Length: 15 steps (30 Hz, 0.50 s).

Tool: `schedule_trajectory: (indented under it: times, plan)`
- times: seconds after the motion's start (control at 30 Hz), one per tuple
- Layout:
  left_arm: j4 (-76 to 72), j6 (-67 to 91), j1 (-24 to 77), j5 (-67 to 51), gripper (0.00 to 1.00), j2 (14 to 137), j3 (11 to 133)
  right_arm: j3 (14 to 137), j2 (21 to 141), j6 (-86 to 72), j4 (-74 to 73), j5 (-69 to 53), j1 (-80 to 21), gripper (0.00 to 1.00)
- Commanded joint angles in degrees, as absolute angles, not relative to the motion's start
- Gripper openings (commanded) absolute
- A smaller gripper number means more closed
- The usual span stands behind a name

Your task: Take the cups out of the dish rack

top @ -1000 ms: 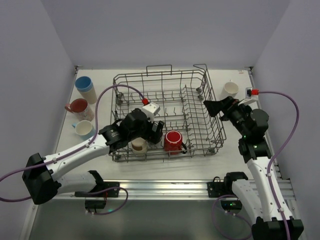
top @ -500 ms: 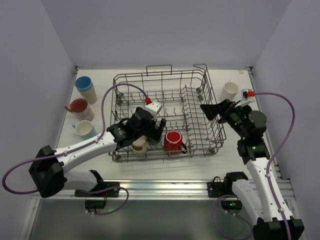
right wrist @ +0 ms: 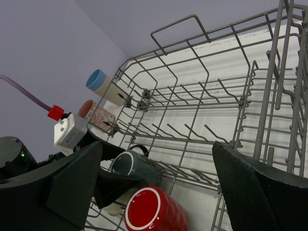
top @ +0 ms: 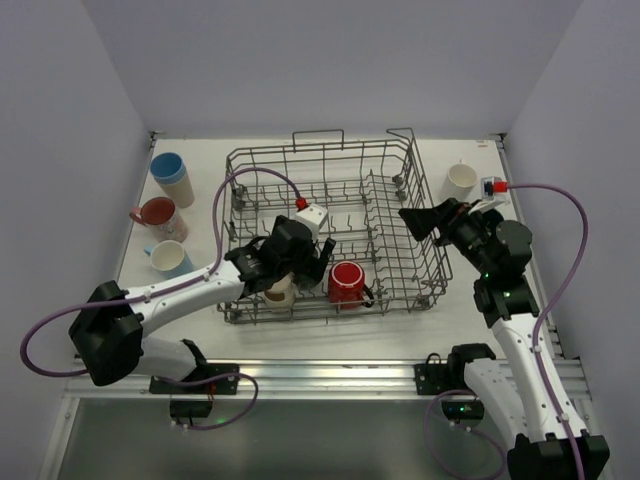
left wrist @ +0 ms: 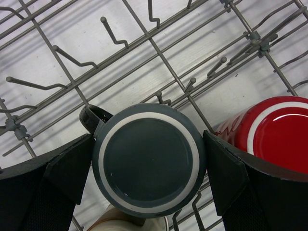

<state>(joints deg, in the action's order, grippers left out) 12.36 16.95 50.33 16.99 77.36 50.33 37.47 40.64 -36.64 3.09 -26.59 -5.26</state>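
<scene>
White desk [top: 300, 335], pale lilac walls [top: 330, 60] on three sides, grey wire dish rack [top: 340, 195] in the middle.

Left gripper [left wrist: 149, 144] is down in the rack's near-left part, open around a dark grey mug [left wrist: 149, 161] with one finger beside each side and the mug's base facing the wrist camera. A red mug [top: 346, 280] lies just beside it on the tines, and a cream cup [top: 279, 292] shows under the gripper. Right gripper [top: 420, 220] hovers over the rack's right edge, fingers spread wide with nothing between them. Left of the rack on the desk stand a blue-rimmed cup [top: 171, 178], a pink mug with a red inside [top: 155, 213] and a light blue cup [top: 168, 258]. A white cup [top: 461, 179] stands near the rack's far right corner. A metal rail [top: 330, 375] runs along the desk's near edge.
</scene>
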Motion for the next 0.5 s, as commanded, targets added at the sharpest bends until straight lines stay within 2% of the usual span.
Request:
schedule_trajectory:
  times: [0.0, 0.13, 0.2, 0.33, 0.37, 0.43, 0.47]
  plan:
    - [9.4, 17.3, 50.7, 18.7, 1.00, 78.6, 49.7, 37.6, 41.2, -36.5, 4.6, -28.4, -5.6, 0.99]
    - [9.6, 17.3, 50.7, 20.0, 1.00, 78.5, 49.5, 38.1, 40.5, -36.6, 4.1, -28.3, -5.8, 0.99]
    - [9.4, 17.2, 50.7, 19.5, 0.91, 78.4, 49.7, 38.8, 39.8, -37.1, 3.8, -28.5, -5.7, 0.99]
    - [9.6, 17.1, 50.7, 18.6, 0.63, 78.5, 49.9, 40.8, 38.8, -38.2, 3.2, -29.5, -6.1, 0.99]
    - [9.6, 17.2, 50.8, 18.6, 0.49, 78.1, 49.7, 41.5, 38.6, -38.3, 3.0, -29.7, -6.2, 0.99]
    - [9.6, 17.2, 50.6, 19.2, 0.31, 77.5, 49.6, 42.3, 38.0, -38.7, 2.3, -29.9, -6.4, 0.99]
    - [9.8, 17.3, 50.7, 19.5, 0.27, 76.4, 49.6, 42.9, 37.9, -38.8, 2.1, -30.1, -6.7, 0.99]
